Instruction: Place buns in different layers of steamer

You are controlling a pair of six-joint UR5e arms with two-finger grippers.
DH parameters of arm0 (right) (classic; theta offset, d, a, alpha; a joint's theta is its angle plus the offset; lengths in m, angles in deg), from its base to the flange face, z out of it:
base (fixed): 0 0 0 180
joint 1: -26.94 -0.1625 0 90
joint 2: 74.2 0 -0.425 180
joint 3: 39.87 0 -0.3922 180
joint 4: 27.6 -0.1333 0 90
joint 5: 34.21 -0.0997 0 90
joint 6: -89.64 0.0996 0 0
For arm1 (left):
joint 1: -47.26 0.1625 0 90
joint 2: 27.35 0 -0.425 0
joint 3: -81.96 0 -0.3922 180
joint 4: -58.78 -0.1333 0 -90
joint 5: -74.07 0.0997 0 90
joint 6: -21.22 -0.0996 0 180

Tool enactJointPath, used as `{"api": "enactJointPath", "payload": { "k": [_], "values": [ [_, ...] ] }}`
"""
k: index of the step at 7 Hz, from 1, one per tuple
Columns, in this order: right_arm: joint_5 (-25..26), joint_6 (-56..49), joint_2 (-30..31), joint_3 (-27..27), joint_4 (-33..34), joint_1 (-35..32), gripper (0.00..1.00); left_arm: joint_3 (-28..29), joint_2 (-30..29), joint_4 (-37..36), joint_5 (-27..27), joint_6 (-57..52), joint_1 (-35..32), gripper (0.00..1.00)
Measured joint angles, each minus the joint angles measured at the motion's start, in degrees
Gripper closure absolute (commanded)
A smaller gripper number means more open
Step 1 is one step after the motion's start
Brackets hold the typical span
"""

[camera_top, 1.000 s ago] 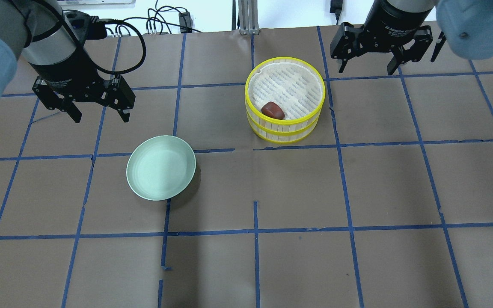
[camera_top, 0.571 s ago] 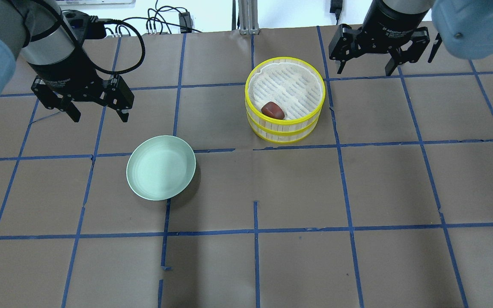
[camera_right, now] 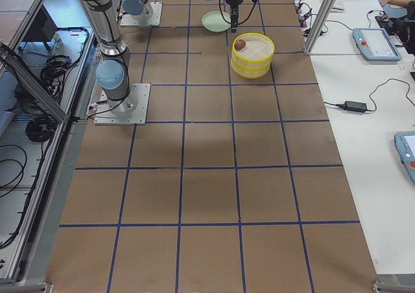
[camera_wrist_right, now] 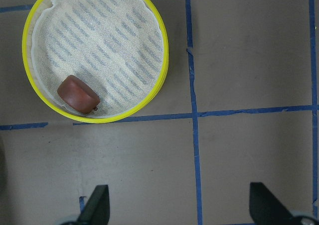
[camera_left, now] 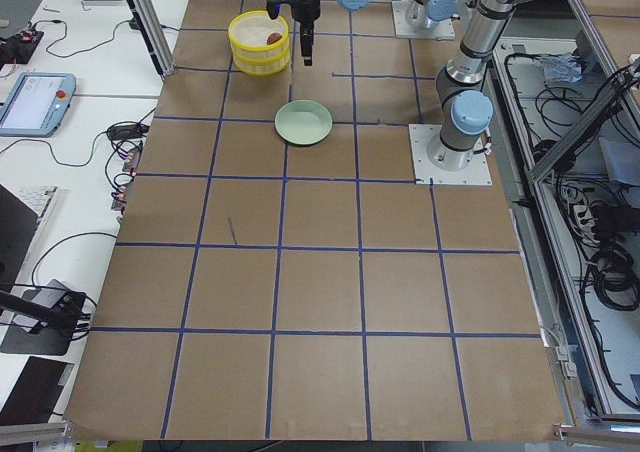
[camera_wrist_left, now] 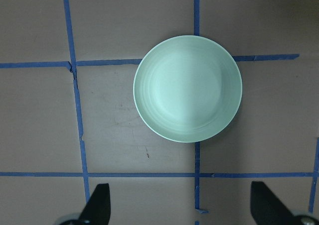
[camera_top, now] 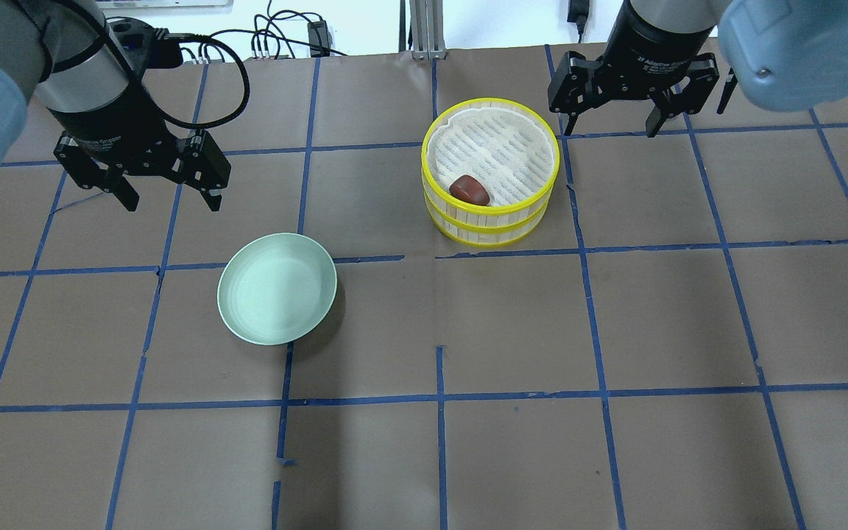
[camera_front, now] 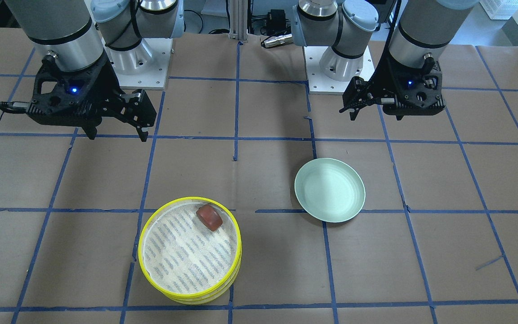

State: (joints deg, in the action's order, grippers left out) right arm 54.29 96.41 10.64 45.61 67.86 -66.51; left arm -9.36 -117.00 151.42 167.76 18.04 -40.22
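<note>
The yellow-rimmed steamer [camera_top: 497, 151] stands stacked at the table's back centre. A dark reddish-brown bun [camera_top: 469, 191] lies on the top tray's white mesh, near the rim. It also shows in the front view [camera_front: 209, 217] and the right wrist view [camera_wrist_right: 77, 94]. The off-white bun is hidden. My right gripper [camera_top: 608, 129] is open and empty, hovering just right of the steamer. My left gripper [camera_top: 171, 200] is open and empty, hovering behind and left of the pale green plate [camera_top: 277, 288].
The pale green plate [camera_wrist_left: 188, 88] holds nothing and sits left of centre, below my left gripper [camera_wrist_left: 180, 207]. The brown table cover [camera_top: 512, 331] has blue tape grid lines. Cables [camera_top: 277, 37] lie along the back edge.
My right gripper has moved left, closer to the steamer's right side. The left gripper has barely moved. The bun, steamer and plate have not moved.
</note>
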Motion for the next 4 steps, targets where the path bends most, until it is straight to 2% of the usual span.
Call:
{"api": "enactJointPath", "payload": {
  "k": [4],
  "values": [
    [0.1,0.0,-0.7,0.0,0.3,0.4,0.00,0.0,0.0,0.0,0.0,-0.1,0.0,0.00]
  ]
}}
